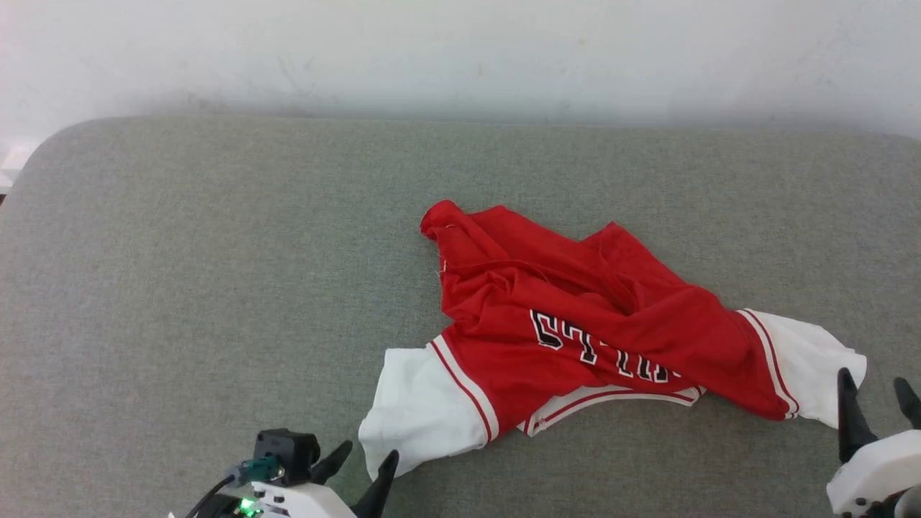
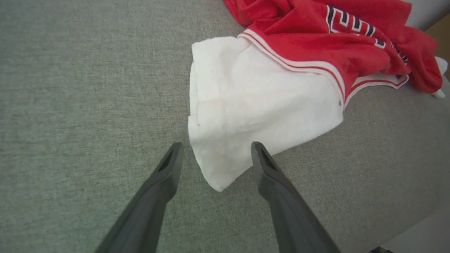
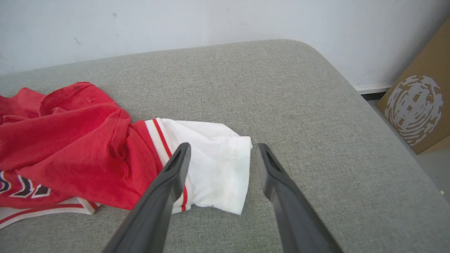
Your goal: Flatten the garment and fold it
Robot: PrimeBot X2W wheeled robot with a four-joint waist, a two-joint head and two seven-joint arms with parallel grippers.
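Observation:
The garment [image 1: 575,302] is a red T-shirt with white sleeves, lying crumpled on the grey padded surface [image 1: 216,252], black-and-white lettering partly showing. Its left white sleeve [image 2: 253,105] points toward my left gripper [image 1: 365,457], which is open; the sleeve's corner lies between the fingers [image 2: 165,175] in the left wrist view. My right gripper [image 1: 878,392] is open too, just off the right white sleeve [image 3: 214,161], whose outer edge sits between its fingers [image 3: 175,168]. Nothing is gripped. The body is bunched in folds [image 3: 63,133].
A white wall [image 1: 460,50] runs behind the surface. The surface's rounded right edge [image 3: 351,91] drops to the floor, where a brown cardboard box [image 3: 418,105] leans. Bare grey fabric spreads to the left [image 2: 70,88] of the shirt.

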